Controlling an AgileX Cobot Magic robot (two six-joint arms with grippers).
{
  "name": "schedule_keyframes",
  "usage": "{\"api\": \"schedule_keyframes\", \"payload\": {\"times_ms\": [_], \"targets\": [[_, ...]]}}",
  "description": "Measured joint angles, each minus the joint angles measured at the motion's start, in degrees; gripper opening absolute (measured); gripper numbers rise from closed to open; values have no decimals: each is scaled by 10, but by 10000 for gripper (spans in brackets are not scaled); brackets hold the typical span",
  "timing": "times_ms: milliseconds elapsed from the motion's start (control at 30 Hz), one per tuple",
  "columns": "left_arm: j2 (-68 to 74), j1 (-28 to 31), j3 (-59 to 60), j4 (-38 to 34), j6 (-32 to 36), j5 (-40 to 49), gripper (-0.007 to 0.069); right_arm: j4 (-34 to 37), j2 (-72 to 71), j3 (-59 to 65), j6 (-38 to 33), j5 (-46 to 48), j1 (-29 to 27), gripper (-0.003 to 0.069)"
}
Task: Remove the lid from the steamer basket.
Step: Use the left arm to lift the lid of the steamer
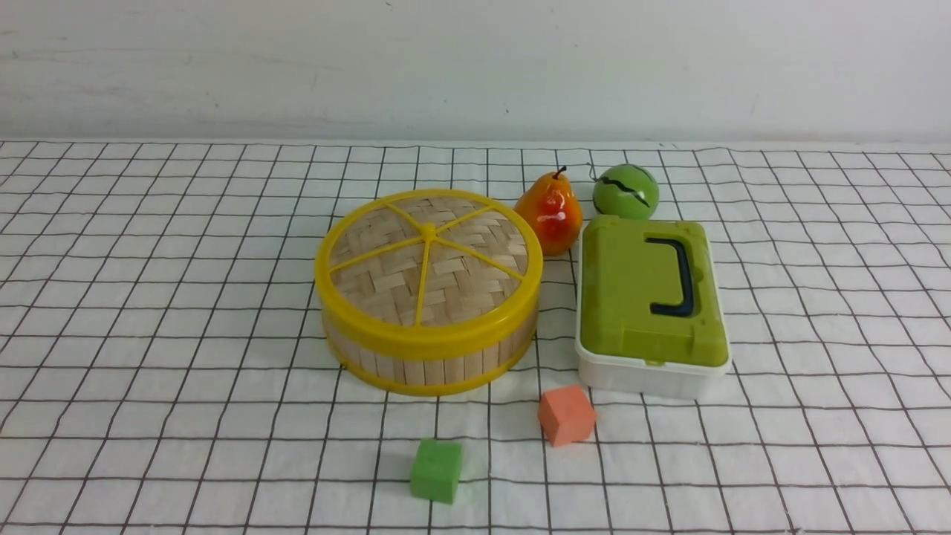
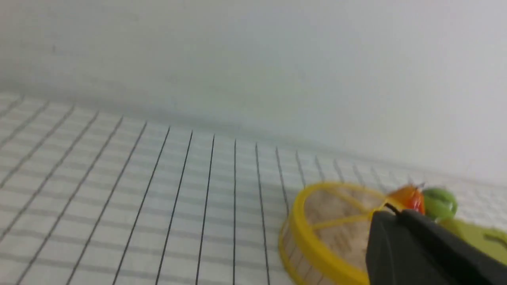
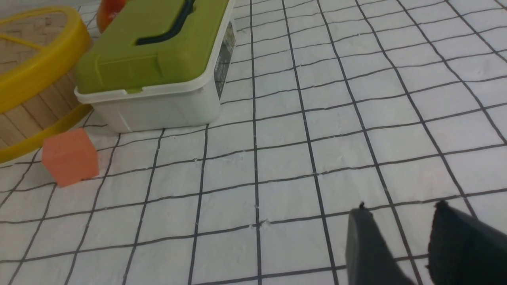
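Right wrist view: the right gripper (image 3: 401, 211) is seen with its fingers (image 3: 368, 245) spread and nothing between them, over bare cloth (image 3: 317, 158) well apart from the steamer basket (image 1: 431, 360). Of the left gripper (image 2: 400, 231) only one dark mass is shown in its own view, so its opening cannot be told. The lid (image 1: 429, 256) is seated on the basket, just beside the green-lidded box (image 1: 650, 297) and near the pear (image 1: 550, 212). Should the rim bind, the basket may be lifted too, or the pear knocked. Only the front view gives the whole lid and the green cube (image 1: 436, 469), but no gripper.
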Motion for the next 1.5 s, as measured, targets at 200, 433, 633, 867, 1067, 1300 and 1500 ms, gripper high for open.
{"api": "schedule_keyframes", "payload": {"times_ms": [200,433,633,867,1067,1300,1500], "targets": [[151,0,-20,-140,99,88,-13,0,0,0,0,0,0,240],[324,0,-113,-465,407,213,-13,0,0,0,0,0,0,240],[458,-30,-234,-468,402,259,-13,0,0,0,0,0,0,240],[600,-149,-439,-180,177,290,-13,0,0,0,0,0,0,240],[732,-210,-587,5,81,296,55,0,0,0,0,0,0,240],[885,-217,-746,56,53,323,339,0,0,0,0,0,0,240],[958,-217,-820,62,51,343,385,0,0,0,0,0,0,240]]}}
